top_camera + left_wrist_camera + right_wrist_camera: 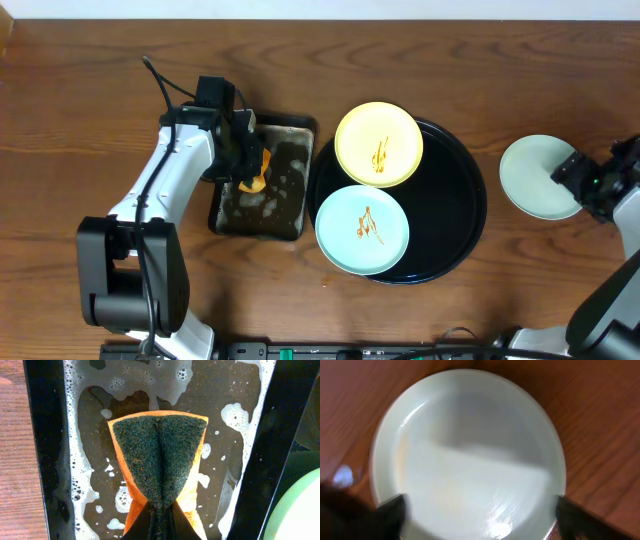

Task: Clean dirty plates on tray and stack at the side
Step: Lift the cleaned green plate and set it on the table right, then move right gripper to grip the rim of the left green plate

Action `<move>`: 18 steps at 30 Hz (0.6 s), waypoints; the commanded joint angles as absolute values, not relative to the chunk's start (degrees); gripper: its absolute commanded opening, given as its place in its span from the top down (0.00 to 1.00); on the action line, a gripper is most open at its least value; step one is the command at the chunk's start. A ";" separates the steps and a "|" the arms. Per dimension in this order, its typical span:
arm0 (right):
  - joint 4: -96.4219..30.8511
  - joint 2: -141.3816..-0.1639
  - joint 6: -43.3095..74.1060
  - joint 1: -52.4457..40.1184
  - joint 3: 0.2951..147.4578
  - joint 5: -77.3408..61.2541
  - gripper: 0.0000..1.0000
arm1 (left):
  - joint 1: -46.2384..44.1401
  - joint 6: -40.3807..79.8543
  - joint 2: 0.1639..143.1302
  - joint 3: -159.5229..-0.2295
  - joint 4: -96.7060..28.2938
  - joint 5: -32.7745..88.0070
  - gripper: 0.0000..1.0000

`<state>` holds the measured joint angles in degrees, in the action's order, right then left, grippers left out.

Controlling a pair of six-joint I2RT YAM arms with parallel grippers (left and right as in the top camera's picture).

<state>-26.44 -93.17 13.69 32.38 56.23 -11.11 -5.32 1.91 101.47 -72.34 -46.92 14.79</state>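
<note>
Right wrist view is blurred. The right gripper [480,512] shows only as two dark fingers [390,510], cut off in the lower left and lower right corners and spread wide apart; contact with the third plate [470,445] cannot be made out. In the left wrist view the left gripper [161,515] is cropped by the bottom edge and only its tips show, clamped on the sponge [160,455]. The sponge is orange with a dark green scouring face, creased down the middle by the squeeze. A sliver of the mint plate [300,510] is cut off at the lower right corner. Overhead, the sponge [254,180] hangs over the left side of the pan [285,215], which holds patchy foam [75,435]. The pan sits just left of the black tray [455,200]. On the tray, the yellow plate [378,143] lies upper left and the mint plate [362,228] lower left, their rims near touching, each with a brown squiggle. The third plate [535,177] lies on the table [80,120], off the tray near the right of frame, with the right gripper [570,178] at its right rim. The left arm reaches from lower left up to the pan with its wrist bent down. The right arm enters from lower right, partly out of frame.
</note>
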 commanded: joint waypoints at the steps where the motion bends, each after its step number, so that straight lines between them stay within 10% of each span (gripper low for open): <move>1: -29.54 -88.23 12.05 28.56 57.32 -15.16 0.01 | -5.45 2.66 100.64 -72.07 -47.11 14.26 0.93; 7: -35.27 -85.78 11.16 22.02 57.32 -26.74 0.01 | -5.45 2.68 100.64 -72.07 -47.09 14.26 0.93; 13: -42.70 -85.89 8.43 13.87 57.21 -29.67 0.29 | -5.45 2.68 100.64 -72.07 -47.07 14.26 0.93; 18: -45.65 -85.89 6.74 4.99 54.89 -27.38 0.30 | -5.45 2.66 100.64 -72.07 -47.03 14.26 0.93</move>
